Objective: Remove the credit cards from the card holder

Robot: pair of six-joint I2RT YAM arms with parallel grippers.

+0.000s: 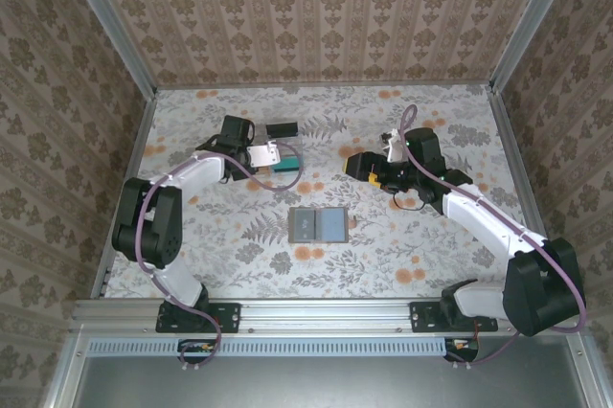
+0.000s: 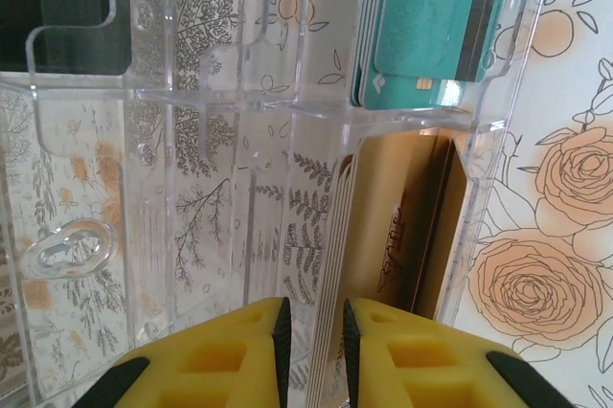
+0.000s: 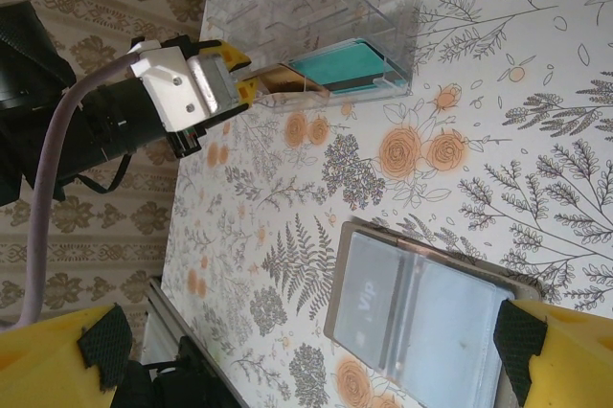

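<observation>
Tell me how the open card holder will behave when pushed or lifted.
The card holder lies open and flat, so a push would probably slide it rather than tip it. Lifted by one panel, it would likely fold at its centre crease. It looks thin, so probably light.

A robot lab test cell: aluminium frame (image 1: 326, 313) around patterned wallpaper panels (image 1: 326, 6) and a floral-print tabletop (image 1: 402, 236).

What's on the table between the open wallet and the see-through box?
Nothing: in the right wrist view, the flowery table between the card holder and the clear tray is bare.
</observation>
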